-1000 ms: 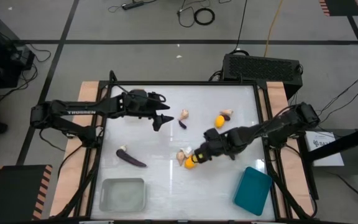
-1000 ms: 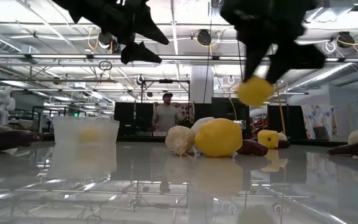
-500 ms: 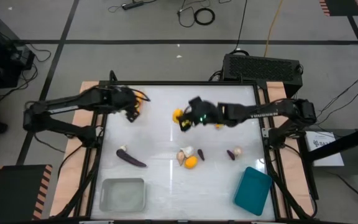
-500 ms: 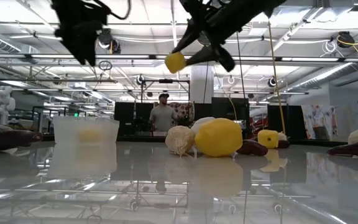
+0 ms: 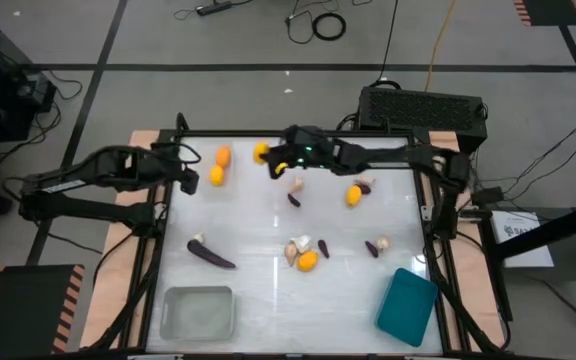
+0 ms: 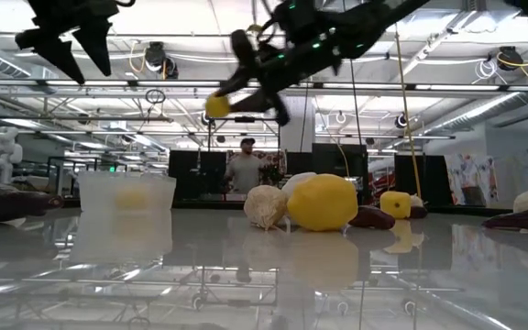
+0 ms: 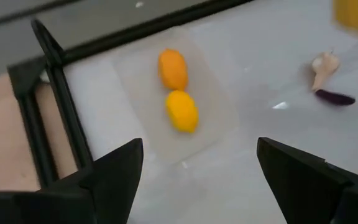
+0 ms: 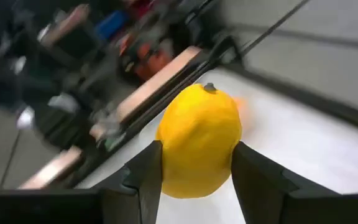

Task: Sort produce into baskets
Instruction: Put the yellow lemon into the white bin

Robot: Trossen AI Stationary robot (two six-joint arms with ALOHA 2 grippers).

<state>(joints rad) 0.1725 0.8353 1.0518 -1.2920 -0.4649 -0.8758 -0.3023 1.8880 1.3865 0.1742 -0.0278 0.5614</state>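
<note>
My right gripper (image 5: 271, 160) is shut on a yellow fruit (image 5: 261, 152) in the air over the table's far edge, just right of the small clear tray (image 7: 219, 106). That tray lies at the far left and holds two orange-yellow fruits (image 7: 173, 68) (image 7: 182, 111). My left gripper (image 5: 190, 172) is open and empty, just left of the clear tray and above it. It also shows high in the low view (image 6: 67, 41). A long eggplant (image 5: 211, 254) lies on the table near the left. My right gripper pinches the yellow fruit's two opposite sides (image 8: 166, 155) between its two fingers (image 8: 143, 177). The fruit's stem end (image 8: 210, 88) points away from the wrist. The fruit is lifted clear of the table (image 6: 216, 105).
A bulb (image 5: 296, 183), a tiny eggplant (image 5: 293, 199) and a yellow fruit (image 5: 353, 195) lie mid-table. A cluster of bulb and fruit (image 5: 303, 255) lies nearer. The greyish tray (image 5: 198, 312) stands at the near left, the teal tray (image 5: 406, 305) at the near right.
My right gripper has carried the yellow fruit from above the cluster at mid-table up and toward the far left, close to the clear tray. My left gripper has drawn back from mid-table toward the table's left edge, staying open.
</note>
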